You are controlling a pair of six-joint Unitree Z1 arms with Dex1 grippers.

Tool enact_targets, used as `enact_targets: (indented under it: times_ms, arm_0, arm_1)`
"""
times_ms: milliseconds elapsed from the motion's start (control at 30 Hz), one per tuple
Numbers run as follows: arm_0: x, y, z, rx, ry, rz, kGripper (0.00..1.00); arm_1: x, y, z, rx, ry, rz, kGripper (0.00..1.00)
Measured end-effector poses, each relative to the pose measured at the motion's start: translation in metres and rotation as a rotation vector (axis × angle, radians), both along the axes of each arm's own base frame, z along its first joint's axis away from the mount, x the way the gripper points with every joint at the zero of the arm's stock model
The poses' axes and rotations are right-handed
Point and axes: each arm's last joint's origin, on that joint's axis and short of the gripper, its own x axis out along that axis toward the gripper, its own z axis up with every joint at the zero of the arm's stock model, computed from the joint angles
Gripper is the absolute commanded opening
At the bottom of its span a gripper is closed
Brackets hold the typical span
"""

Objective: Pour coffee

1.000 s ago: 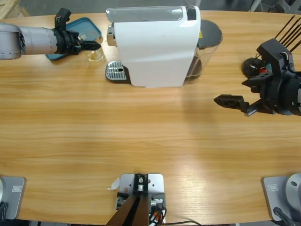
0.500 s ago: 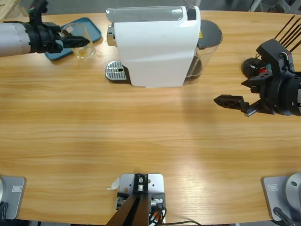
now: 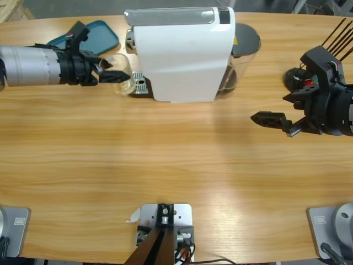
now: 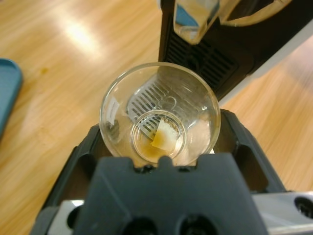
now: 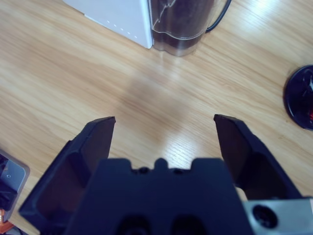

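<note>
Left gripper [image 4: 159, 147] is clamped around a small clear glass [image 4: 159, 113] – only a thin amber film of coffee [image 4: 146, 149] at the bottom – held right at the drip tray [image 3: 140, 83] of the white coffee machine [image 3: 182, 52]. Right gripper [image 5: 164, 122] hangs wide open, holding nothing, over bare table [image 3: 176, 160].

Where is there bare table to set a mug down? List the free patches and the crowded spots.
Free: the wide strip of table in front of the coffee machine, from the left gripper across to the right gripper. Crowded: the far edge, where the glass sits at the drip tray, the blue tray behind it.
</note>
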Motion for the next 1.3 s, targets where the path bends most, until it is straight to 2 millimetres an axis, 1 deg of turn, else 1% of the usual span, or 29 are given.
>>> enact_targets:
  times_ms: [133,300,400,567,600,633,667,700,1000,1033,1067,1100,1133,1167,1300]
  arm_0:
    - [0.001,-0.009,-0.006,-0.002,0.005,-0.028,0.181]
    - [0.008,-0.021,-0.005,-0.012,-0.008,-0.051,0.181]
    - [0.011,-0.023,-0.005,-0.013,-0.010,-0.052,0.182]
    - [0.014,-0.025,-0.007,-0.012,-0.008,-0.052,0.211]
    - [0.014,-0.025,-0.007,-0.012,-0.008,-0.052,0.225]
    - [0.014,-0.025,-0.007,-0.011,-0.008,-0.051,0.292]
    - [0.014,-0.025,-0.007,-0.011,-0.007,-0.051,0.300]
    - [0.014,-0.025,-0.007,-0.011,-0.008,-0.051,0.333]
    - [0.021,-0.027,-0.011,0.002,-0.024,-0.042,0.336]
    - [0.021,-0.027,-0.011,0.002,-0.024,-0.042,0.443]
    - [0.021,-0.027,-0.011,0.002,-0.024,-0.042,0.711]
    - [0.021,-0.027,-0.011,0.002,-0.024,-0.042,0.863]
    - [0.021,-0.027,-0.011,0.002,-0.024,-0.042,0.956]
    - [0.021,-0.027,-0.011,0.002,-0.024,-0.042,0.986]
    - [0.021,-0.027,-0.012,0.006,-0.024,-0.044,0.991]
  arm_1:
    - [0.000,0.000,0.000,0.001,0.003,0.002,0.894]
    - [0.000,0.000,-0.001,0.002,0.006,0.004,0.890]
    - [0.000,0.000,-0.001,0.002,0.006,0.004,0.890]
    - [0.000,0.000,-0.001,0.002,0.006,0.004,0.890]
    - [0.000,0.000,-0.001,0.002,0.006,0.004,0.890]
    - [0.000,0.000,-0.001,0.002,0.006,0.004,0.890]
    - [0.000,0.000,-0.001,0.002,0.006,0.004,0.890]
    - [0.000,0.000,-0.001,0.002,0.006,0.004,0.890]
    - [-0.001,0.000,-0.001,0.002,0.009,0.014,0.890]
    - [-0.001,0.000,-0.001,0.003,0.010,0.015,0.890]
    - [-0.001,0.000,-0.001,0.004,0.011,0.016,0.893]
    - [-0.001,0.000,-0.001,0.005,0.011,0.017,0.895]
    - [-0.001,0.000,-0.001,0.005,0.012,0.017,0.897]
    - [-0.001,0.000,-0.001,0.005,0.012,0.017,0.899]
    - [-0.001,0.000,-0.001,0.005,0.012,0.017,0.899]
